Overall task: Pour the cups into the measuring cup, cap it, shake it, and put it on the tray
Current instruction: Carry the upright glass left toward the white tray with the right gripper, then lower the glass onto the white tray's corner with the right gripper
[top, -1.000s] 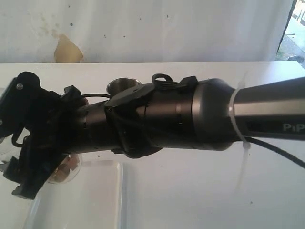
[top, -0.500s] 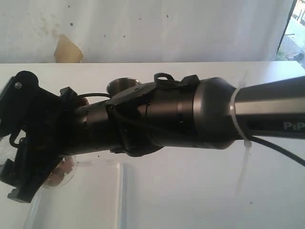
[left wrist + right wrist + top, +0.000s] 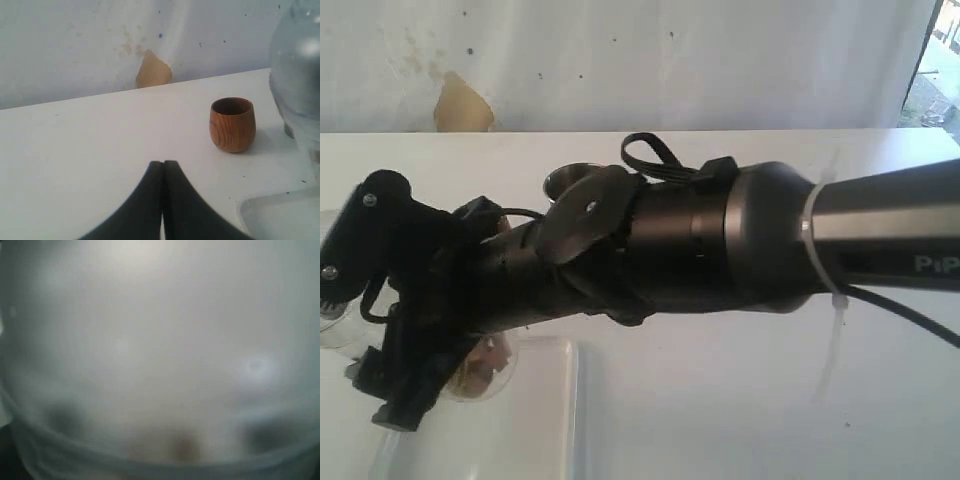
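The right tool (image 3: 405, 350) is reaching far across to the left side, and it is gripping the measuring cup (image 3: 478, 365). The cup is off the surface (image 3: 740, 400) and tipped well over, just above the far left corner of the tray (image 3: 535, 430). From where I stand I can see brownish bits lying in its rounded end. The right wrist view is nothing but cloudy plastic, so the cup is hard up against that camera.

My first worry is the cap. I cannot tell whether it is seated, because the wrist hides that end. If it is loose, one hard swing would send those bits over the tray and the surface.

The second worry is the hold itself. The wall is smooth, clear and round, and the jaws are spread wide around it. I think it could twist or slide out under a sharp reversal.

Then there is the arm. Its thick forearm passes right in front of the steel tumbler (image 3: 575, 181), so a low sweep could knock that over. The wooden cup (image 3: 232, 125) stands upright near the tray's corner, also within reach of a careless swing.

Setting down needs care too. With a rounded base, a landing on the tray's raised rim would probably tip the cup.

The left tool (image 3: 163, 167) is pinched shut on nothing and hangs high over the surface, apart from the wooden cup.
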Available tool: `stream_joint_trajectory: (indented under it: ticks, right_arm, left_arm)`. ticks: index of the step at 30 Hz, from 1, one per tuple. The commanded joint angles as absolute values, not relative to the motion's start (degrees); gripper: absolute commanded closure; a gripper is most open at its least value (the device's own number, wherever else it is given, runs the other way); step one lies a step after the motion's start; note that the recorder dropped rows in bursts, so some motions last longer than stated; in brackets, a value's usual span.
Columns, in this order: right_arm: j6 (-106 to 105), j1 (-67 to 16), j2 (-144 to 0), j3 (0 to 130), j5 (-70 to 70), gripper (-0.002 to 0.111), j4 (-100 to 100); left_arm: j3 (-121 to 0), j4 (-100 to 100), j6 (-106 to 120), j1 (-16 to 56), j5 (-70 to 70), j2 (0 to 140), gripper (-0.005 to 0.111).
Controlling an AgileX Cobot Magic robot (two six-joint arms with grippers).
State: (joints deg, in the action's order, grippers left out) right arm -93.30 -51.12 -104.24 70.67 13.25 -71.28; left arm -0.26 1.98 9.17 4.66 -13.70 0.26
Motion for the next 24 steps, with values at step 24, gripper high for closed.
stream_joint_trajectory:
  ticks: [24]
  right_arm:
    - [5.16,-51.88,-112.87,54.59,-50.67,0.108,1.97]
  left_arm:
    - [0.00,1.65,9.03,4.73,-13.30,0.00,0.107]
